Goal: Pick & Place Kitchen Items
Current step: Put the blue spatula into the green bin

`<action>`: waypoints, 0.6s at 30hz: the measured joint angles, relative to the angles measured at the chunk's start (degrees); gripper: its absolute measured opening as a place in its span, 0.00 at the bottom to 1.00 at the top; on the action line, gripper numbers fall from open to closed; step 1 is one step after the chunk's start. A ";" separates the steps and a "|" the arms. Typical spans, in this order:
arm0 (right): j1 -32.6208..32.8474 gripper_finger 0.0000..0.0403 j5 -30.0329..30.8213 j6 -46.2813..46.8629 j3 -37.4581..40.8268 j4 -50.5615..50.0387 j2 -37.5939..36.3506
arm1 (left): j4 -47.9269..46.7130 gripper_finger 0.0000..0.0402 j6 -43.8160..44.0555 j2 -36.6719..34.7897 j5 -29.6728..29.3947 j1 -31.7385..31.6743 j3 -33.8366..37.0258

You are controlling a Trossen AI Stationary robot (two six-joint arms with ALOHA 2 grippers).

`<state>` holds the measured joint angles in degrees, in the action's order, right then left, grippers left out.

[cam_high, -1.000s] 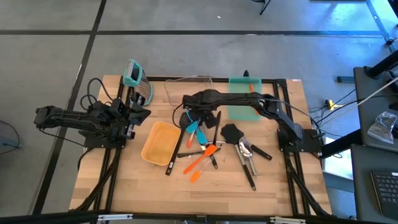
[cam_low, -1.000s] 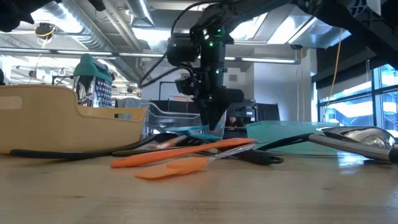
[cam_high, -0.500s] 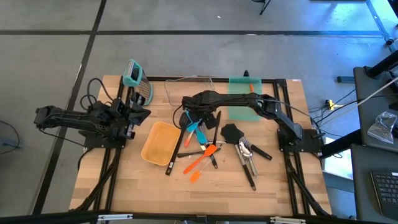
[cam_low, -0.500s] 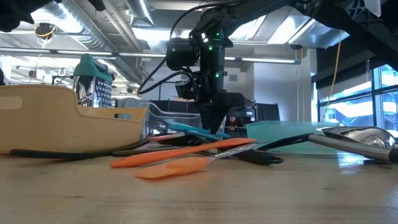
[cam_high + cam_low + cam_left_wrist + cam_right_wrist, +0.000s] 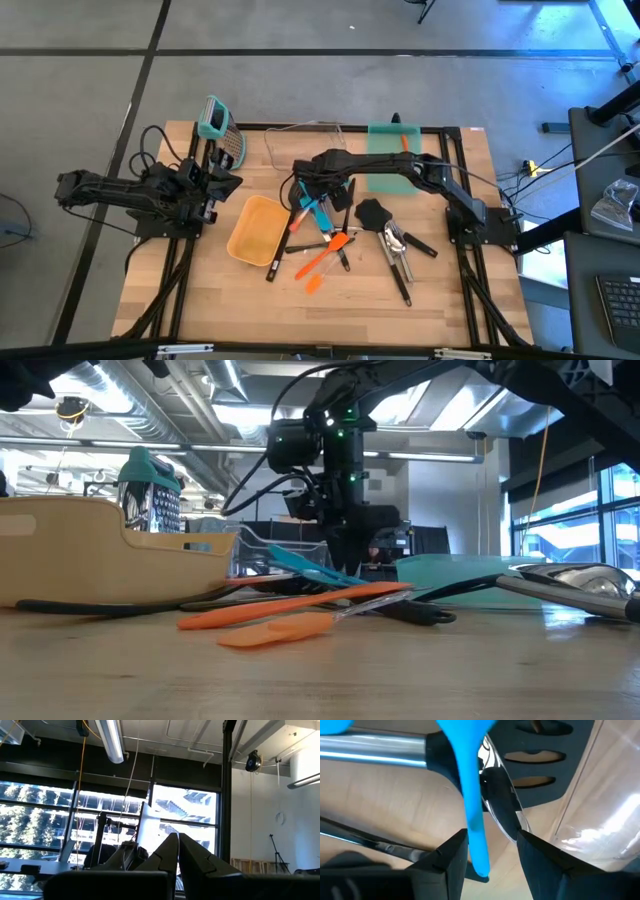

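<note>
The kitchen items lie in a pile at mid-table: a teal spatula (image 5: pixel 318 212), orange spatulas (image 5: pixel 325 255), black turners (image 5: pixel 374 212) and a silver scoop (image 5: pixel 396 246). My right gripper (image 5: pixel 319 191) hangs over the pile's far end, pointing down, open. The teal spatula's handle (image 5: pixel 471 815) runs between its fingers. In the low view the teal spatula (image 5: pixel 300 568) slopes, one end raised and the other by the right gripper (image 5: pixel 346 563). My left gripper (image 5: pixel 226 183) waits at the table's left, shut, and its wrist view sees only the room. My right gripper comes from above with the teal spatula's handle end (image 5: pixel 476 855) between its fingers. The handle lies against the inner side of one finger (image 5: pixel 454 854); the other finger (image 5: pixel 540 857) stands apart from it. The spatula is tilted, its lower end on the pile.
A tan tray (image 5: pixel 258 228) lies left of the pile. A teal board (image 5: pixel 392 160), a clear container (image 5: pixel 300 146) and a grater (image 5: pixel 222 140) stand along the far edge. Bare wood shows along the near edge.
The teal spatula has tipped: one end has risen off the pile step by step, while the end at my right gripper has stayed low. My right gripper has shifted slightly over the pile.
</note>
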<state>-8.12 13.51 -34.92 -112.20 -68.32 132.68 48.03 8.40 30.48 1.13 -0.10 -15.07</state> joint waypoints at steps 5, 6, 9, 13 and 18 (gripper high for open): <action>1.01 0.43 -0.01 0.47 0.00 -0.94 0.00 | 0.00 0.02 -0.02 0.00 0.00 -0.02 0.00; 1.19 0.43 0.00 1.01 0.00 -1.09 0.00 | 0.00 0.02 -0.04 0.00 0.00 0.00 0.00; 1.69 0.43 0.11 2.24 0.02 -1.73 0.00 | 0.00 0.02 -0.05 0.00 0.00 -0.02 0.00; 2.39 0.43 2.58 3.22 0.01 -2.45 0.00 | 0.00 0.02 -0.10 0.00 -0.02 0.00 0.00; 2.99 0.43 5.79 5.50 0.01 -2.64 0.00 | 0.00 0.02 -0.11 0.00 -0.02 -0.02 0.00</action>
<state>-5.13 19.30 -29.42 -112.19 -70.96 132.68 48.03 8.29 30.48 1.10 -0.12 -15.07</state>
